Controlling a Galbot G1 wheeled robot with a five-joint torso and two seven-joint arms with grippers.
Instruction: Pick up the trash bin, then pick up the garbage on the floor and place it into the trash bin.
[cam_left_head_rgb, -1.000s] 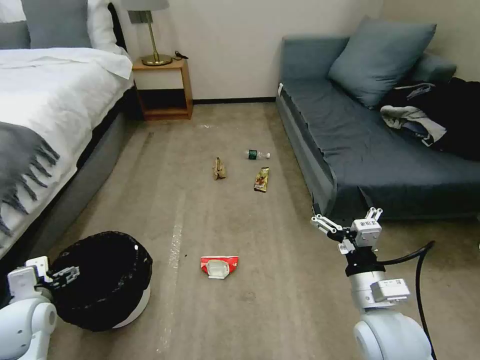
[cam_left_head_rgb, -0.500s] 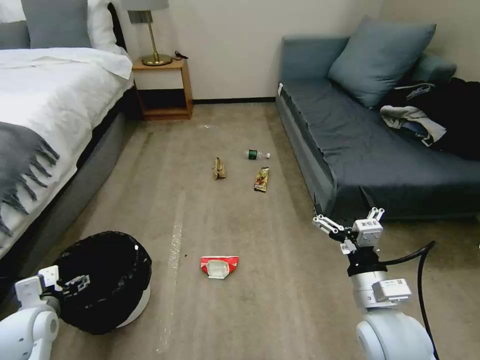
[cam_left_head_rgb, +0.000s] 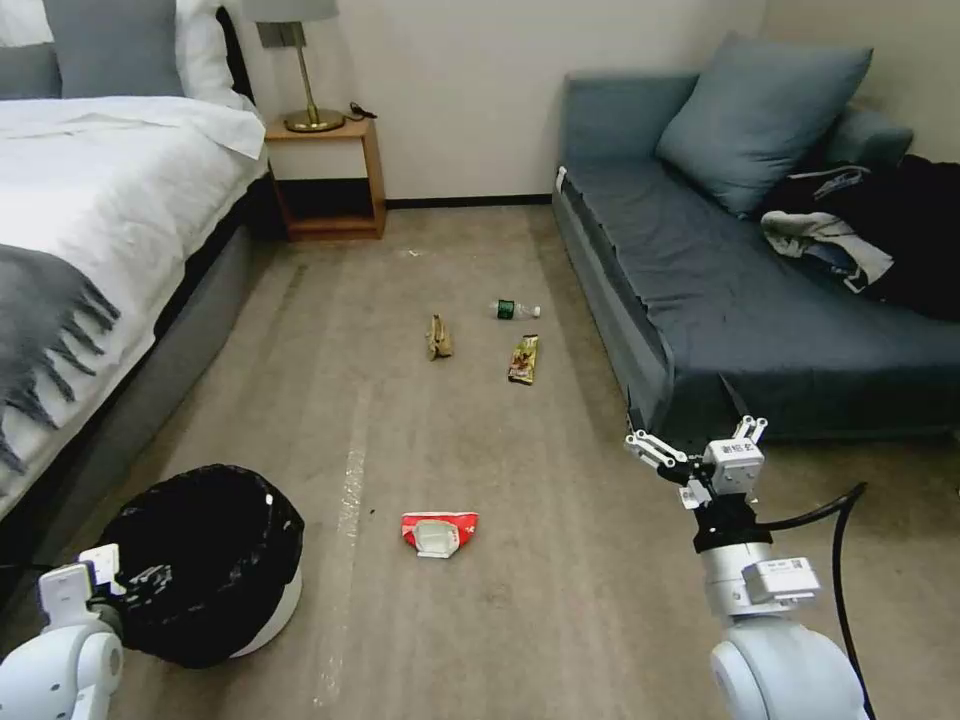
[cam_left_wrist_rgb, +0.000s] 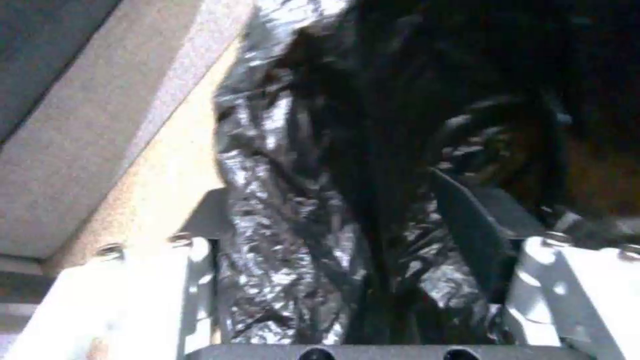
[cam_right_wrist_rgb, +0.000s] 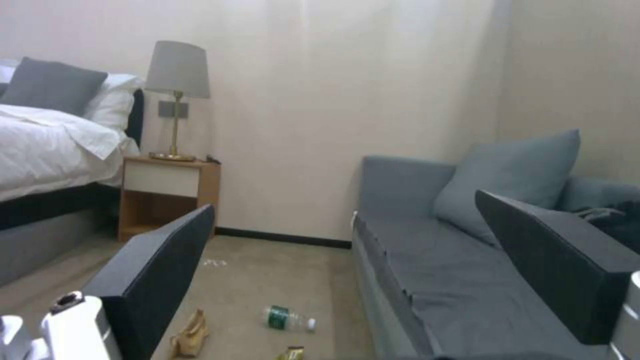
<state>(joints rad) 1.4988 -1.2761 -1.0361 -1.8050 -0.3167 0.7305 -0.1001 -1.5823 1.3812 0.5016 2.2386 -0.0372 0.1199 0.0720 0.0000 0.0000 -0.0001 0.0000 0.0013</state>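
At seven o'clock on the floor, the left gripper (cam_left_head_rgb: 135, 582) straddles the trash bin (cam_left_head_rgb: 205, 560) rim, jaws apart; closing and lifting should follow. Right gripper (cam_left_head_rgb: 695, 455) waits, spread wide.

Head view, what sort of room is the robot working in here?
Probably a hotel room or bedroom: a bed with white sheets and a grey fringed throw, a wooden nightstand with a brass lamp, and a blue-grey fabric sofa facing it across beige carpet.
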